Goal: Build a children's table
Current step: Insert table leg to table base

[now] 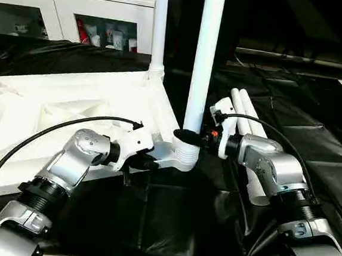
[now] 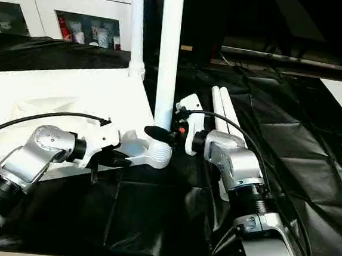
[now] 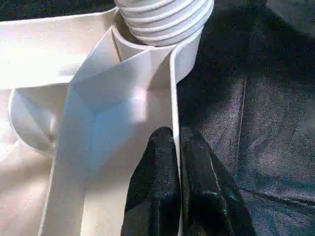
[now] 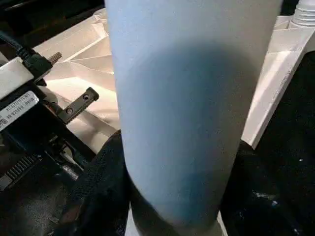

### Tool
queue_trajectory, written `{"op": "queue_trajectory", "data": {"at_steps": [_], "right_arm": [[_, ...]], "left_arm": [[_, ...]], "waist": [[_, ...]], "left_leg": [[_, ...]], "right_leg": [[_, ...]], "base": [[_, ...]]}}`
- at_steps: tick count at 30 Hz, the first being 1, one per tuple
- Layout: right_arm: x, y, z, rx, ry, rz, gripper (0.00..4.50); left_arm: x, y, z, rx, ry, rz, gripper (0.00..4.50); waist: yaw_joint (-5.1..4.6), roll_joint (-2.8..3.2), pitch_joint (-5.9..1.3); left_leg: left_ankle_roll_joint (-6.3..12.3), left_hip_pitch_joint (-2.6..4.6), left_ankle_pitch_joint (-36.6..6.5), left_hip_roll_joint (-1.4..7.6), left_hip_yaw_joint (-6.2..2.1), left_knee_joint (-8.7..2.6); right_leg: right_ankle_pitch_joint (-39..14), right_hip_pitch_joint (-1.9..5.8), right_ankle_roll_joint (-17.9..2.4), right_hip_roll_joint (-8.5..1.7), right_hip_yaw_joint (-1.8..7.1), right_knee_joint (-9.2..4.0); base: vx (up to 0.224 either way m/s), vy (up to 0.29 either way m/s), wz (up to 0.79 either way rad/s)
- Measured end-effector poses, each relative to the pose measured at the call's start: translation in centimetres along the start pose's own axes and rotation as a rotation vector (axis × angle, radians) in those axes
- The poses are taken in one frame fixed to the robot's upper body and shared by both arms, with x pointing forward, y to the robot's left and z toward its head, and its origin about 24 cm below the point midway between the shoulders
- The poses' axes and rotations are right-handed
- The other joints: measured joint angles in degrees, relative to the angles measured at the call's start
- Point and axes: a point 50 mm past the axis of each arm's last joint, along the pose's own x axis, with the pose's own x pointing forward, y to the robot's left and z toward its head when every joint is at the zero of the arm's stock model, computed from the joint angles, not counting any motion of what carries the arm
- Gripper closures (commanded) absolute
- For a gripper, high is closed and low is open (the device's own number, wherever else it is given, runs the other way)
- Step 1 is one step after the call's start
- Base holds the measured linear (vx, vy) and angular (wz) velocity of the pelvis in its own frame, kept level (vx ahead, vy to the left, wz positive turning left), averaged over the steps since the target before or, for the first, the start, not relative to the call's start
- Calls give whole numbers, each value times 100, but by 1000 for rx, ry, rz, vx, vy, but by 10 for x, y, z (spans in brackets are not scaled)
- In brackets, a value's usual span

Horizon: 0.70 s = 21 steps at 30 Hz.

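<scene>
Black cloth (image 1: 168,223): covers the work surface nearest the robot, running under the near corner of the table top and out past it on the robot's right.
Left gripper (image 3: 178,147): just to the left of the near corner socket, at the table top's near edge; its two black fingers (image 3: 152,187) are pressed together on the thin upright edge wall of the top, one finger on each side of it.
Table top (image 1: 52,117): white, lying upside down with the ribbed underside up, stretching from the near corner socket away to the robot's left.
Near corner socket (image 1: 185,155): ribbed round collar at the top's near right corner, with a leg standing in it.
Upright leg (image 1: 203,59): rises straight up out of the near corner socket and leaves the picture at the top.
Right gripper (image 4: 172,196): on the right side of the near corner socket, just above its collar; its black fingers (image 4: 98,187) are spread around the upright leg, one on each side, touching it.
Loose legs (image 1: 247,114): two white tubes lying side by side on the cloth, beyond the right gripper and to the right of the socket.
Far leg (image 1: 159,25): stands upright in the next corner, behind the near corner socket along the same edge.
Cabinet (image 1: 73,14): white, with glass doors, well beyond the table top.
</scene>
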Motion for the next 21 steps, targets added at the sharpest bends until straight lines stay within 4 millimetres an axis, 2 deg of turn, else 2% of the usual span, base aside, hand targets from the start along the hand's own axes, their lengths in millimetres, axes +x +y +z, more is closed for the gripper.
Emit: {"op": "queue_trajectory", "data": {"at_steps": [21], "right_arm": [[3,-6,-4,16,11,-21,260]], "left_arm": [[1,1,0,14,1,-7,450]], "waist": [[36,-7,-2]], "left_leg": [[-1,3,0,0,0,-1]], "right_leg": [[-1,1,2,0,0,0]], "base": [[0,0,0]]}}
